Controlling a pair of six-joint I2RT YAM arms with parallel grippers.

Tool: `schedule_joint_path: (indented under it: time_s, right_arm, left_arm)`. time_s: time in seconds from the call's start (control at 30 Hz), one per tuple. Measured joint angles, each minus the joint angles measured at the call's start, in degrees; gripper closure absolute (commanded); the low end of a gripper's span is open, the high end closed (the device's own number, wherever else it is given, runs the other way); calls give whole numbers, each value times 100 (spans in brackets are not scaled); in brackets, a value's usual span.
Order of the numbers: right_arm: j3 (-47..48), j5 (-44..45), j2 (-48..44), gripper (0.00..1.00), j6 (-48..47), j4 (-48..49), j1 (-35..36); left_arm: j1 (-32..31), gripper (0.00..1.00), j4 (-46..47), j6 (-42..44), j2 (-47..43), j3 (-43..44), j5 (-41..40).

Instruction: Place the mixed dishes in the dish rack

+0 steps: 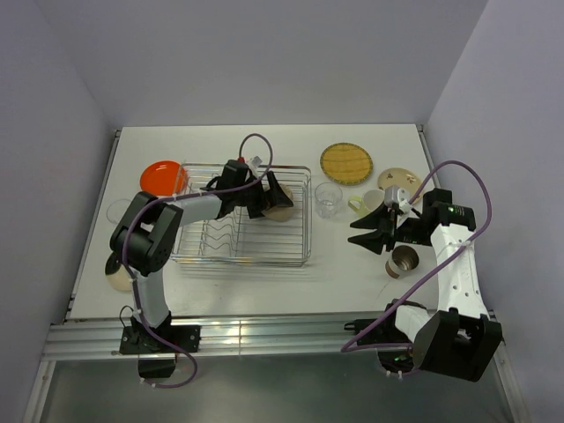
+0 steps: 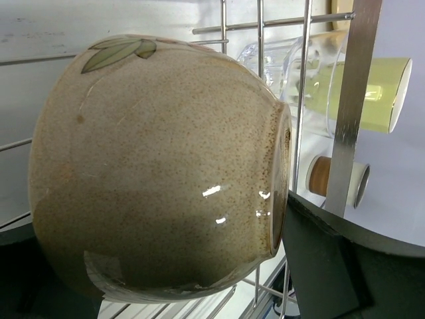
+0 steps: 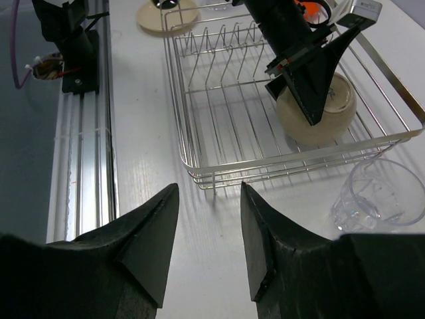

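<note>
Spread to its widest, my left pincer [image 1: 267,201] reaches over the large silver wire dish rack [image 1: 220,238] and brackets the speckled beige ceramic bowl [image 1: 282,214]. From left across the white table [image 1: 264,291]: a round tan plate [image 1: 113,275] lies near my left arm's base, partly under the arm. An orange round plate [image 1: 163,176] sits just outside the rack's far left corner. The rack stands left of centre, its upright dividers bare. At its right end the bowl [image 3: 325,119] lies upside down on the wires. One black finger [image 2: 319,266] is up against the bowl's foot ring, and I cannot tell whether the fingers press it. Just beyond the rack's right wall stands a clear plastic cup [image 1: 329,199]. Behind it lies a yellow woven-pattern plate [image 1: 346,161]. A pale green mug [image 1: 372,204] stands upright next, and a cream round plate [image 1: 397,179] rests beyond it. My right pincer [image 1: 355,233] points toward the rack near the mug, its fingers [image 3: 153,232] parted with only bare table between them. Close beside my right arm stands a brown metallic cup [image 1: 404,260].
</note>
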Motion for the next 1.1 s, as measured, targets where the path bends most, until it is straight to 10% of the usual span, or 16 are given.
schedule_joint_path:
  time_s: [1.1]
  right_arm:
    - [-2, 0, 0, 51, -87, -2, 0]
  left_arm:
    - [83, 1, -2039, 267, -256, 706, -623]
